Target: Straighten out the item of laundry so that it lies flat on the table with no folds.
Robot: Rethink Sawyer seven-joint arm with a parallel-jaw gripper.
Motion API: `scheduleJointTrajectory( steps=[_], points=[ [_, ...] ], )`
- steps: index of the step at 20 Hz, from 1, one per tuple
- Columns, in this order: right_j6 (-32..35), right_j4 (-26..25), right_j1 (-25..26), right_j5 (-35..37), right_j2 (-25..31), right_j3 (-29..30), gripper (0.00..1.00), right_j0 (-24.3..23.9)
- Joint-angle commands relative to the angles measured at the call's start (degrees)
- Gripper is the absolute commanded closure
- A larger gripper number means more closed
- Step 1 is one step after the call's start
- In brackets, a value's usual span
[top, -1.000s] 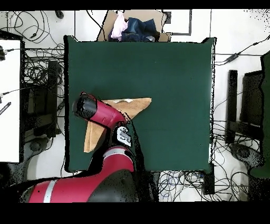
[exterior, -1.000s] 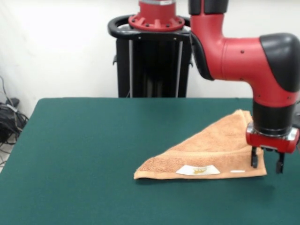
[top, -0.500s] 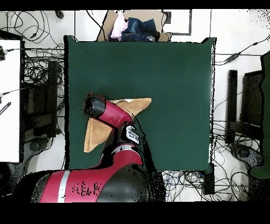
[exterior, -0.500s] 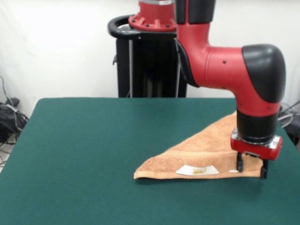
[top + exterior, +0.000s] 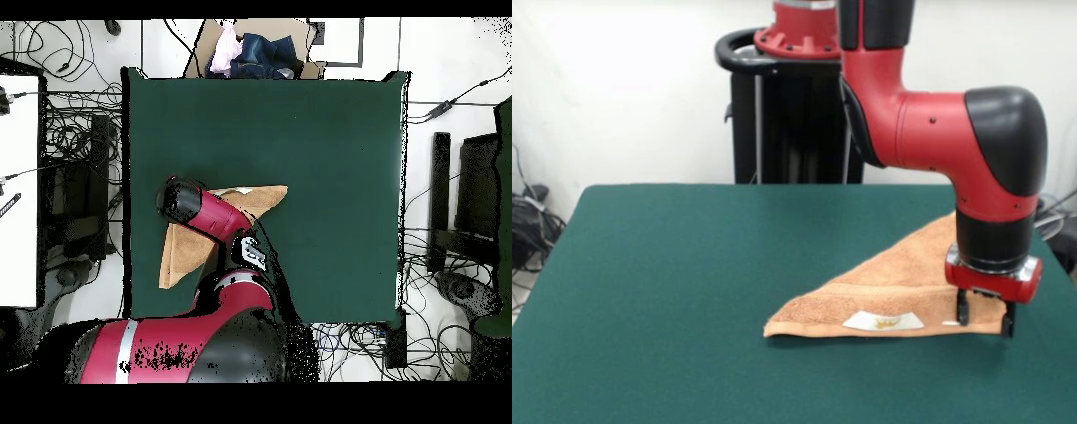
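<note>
Where the folded towel (image 5: 900,287) ends at its near right corner, my pincer (image 5: 984,316) stands spread, straddling it.

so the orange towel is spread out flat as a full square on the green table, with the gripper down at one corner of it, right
Not quite. The towel is not spread flat as a square: it is folded over into a triangle, as the front view shows. The rest holds: it lies on the green table, and the gripper is down at one corner of it.
</note>
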Motion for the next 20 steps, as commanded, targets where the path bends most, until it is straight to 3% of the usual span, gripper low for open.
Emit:
scheduleJointTrajectory(
  steps=[1, 12, 20],
  points=[
    [10.41, -0.96, 2.77, -2.15, 3.56, 0.7, 0.0, 0.34],
    [10.5, -0.56, 4.04, -2.12, 4.5, -0.15, 0.0, 0.76],
    [8.21, -4.29, 9.76, -9.51, 8.12, -1.78, 0.0, -2.56]
  ],
)
